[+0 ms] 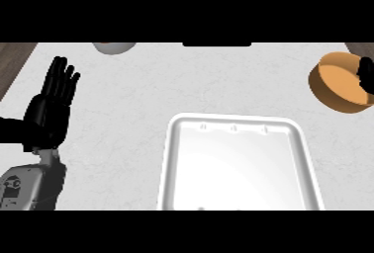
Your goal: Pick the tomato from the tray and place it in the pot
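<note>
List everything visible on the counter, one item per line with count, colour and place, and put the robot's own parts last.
tray: one, white, lower centre to right of the counter, nothing visible in it.
pot: one, orange-brown, at the right edge, upper part of the view.
round object: one, grey, at the top edge left of centre, only partly in view; what it is cannot be told.
counter: one, light grey-white top with dark wood-like strips at the upper corners.
tomato: none visible.
left hand: one, black, open with fingers up, at the left edge on a grey forearm.
right hand: one, black, partly in view at the right edge over the pot.
</note>
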### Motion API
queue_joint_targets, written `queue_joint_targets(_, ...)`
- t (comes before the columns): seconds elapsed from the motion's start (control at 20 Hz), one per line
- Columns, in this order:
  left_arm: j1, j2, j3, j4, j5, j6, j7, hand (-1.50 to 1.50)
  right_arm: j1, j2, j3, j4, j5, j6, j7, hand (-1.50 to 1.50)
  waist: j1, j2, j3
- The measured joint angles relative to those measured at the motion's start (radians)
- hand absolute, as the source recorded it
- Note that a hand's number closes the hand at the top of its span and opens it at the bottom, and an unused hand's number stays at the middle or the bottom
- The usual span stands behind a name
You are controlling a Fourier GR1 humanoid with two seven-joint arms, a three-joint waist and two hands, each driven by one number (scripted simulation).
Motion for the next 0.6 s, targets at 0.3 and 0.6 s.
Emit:
queue_joint_targets(0.3,-0.006,0.003,0.003,-0.011,0.004,-0.007,0.021,0.0,-0.034,-0.125,-0.126,0.304,-0.061,-0.122,-0.179,1.5,0.008,0.002,0.0)
queue_joint_targets(0.6,-0.026,-0.003,0.002,-0.008,-0.001,-0.004,0.032,0.0,-0.104,-0.24,-0.181,0.645,-0.106,-0.234,-0.384,1.5,0.015,0.004,0.0)
